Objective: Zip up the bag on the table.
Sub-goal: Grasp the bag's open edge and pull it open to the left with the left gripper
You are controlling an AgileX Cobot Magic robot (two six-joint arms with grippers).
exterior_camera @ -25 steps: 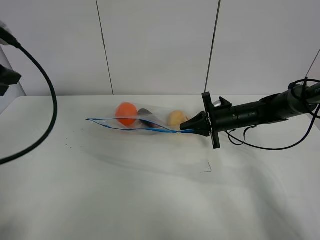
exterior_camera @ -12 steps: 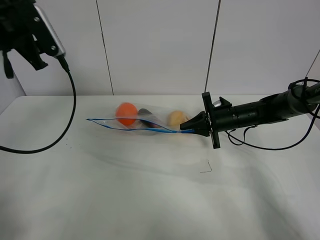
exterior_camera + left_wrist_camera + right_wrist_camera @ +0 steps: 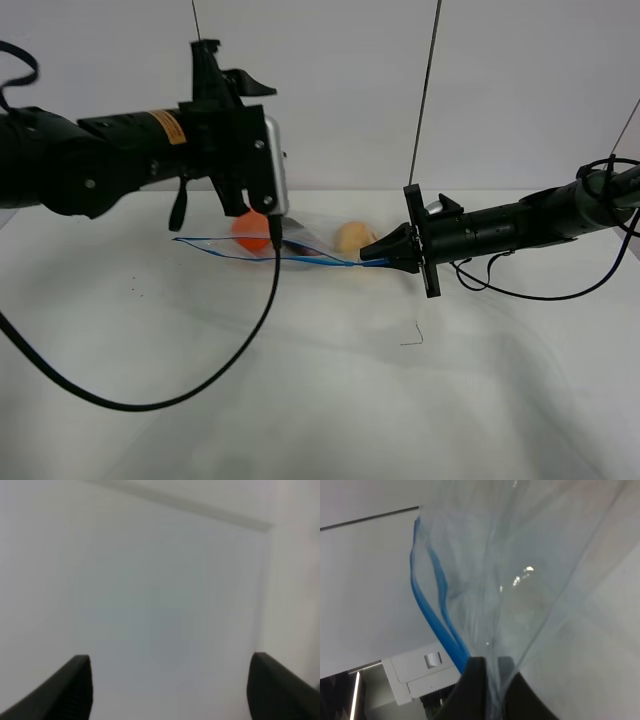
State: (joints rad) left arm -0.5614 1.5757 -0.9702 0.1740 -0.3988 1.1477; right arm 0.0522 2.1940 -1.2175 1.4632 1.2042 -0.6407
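Observation:
The clear bag [image 3: 318,243] lies on the white table [image 3: 320,420] with its blue zip strip [image 3: 230,250] toward the front. An orange item [image 3: 247,232], a dark one and a yellow one [image 3: 350,237] show through it. My right gripper [image 3: 372,251] is shut on the strip's right end; the right wrist view shows its fingertips [image 3: 472,680] pinching the bag's plastic [image 3: 520,580] by the blue strip [image 3: 427,610]. My left gripper [image 3: 232,72] is raised above the bag's left part, open and empty. In the left wrist view its fingers [image 3: 75,685] stand wide apart, facing a white wall.
The left arm's black cable [image 3: 200,385] hangs in a loop in front of the table's left half. A thin cable [image 3: 530,292] droops under the right arm. A small dark mark [image 3: 412,338] lies on the table in front of the bag. White wall panels stand behind.
The left arm has swung in from the upper left and now hangs across the view over the bag's left part, partly covering the orange item. The right gripper and bag have not moved.

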